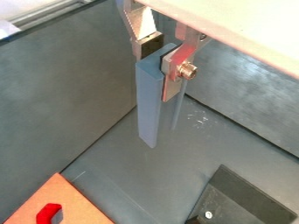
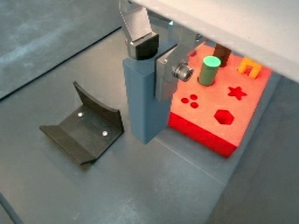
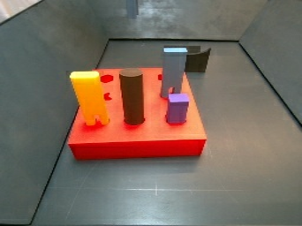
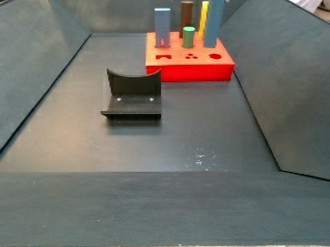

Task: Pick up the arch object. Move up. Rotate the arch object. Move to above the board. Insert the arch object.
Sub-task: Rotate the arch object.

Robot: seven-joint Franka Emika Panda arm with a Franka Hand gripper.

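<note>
Item: arch object (image 1: 152,101), one, slim steel-blue bar. You find it clamped by its upper end in the tool (image 1: 158,59), hanging upright above the grey floor, clear of it in both wrist views. The tool itself is not seen in either side view.

Handling, as a judgement: rigid, light, smooth-faced; likely to pivot if pinched only at the tip, so keep your hold square across the flat faces near the top.

Item: board (image 2: 208,129), one, red, beside the hanging piece. In a side view it carries four standing pegs: yellow (image 3: 88,97), dark brown (image 3: 133,95), blue-grey (image 3: 175,70), purple (image 3: 177,108).

Item: fixture (image 4: 131,95), one, dark, on the floor.
</note>
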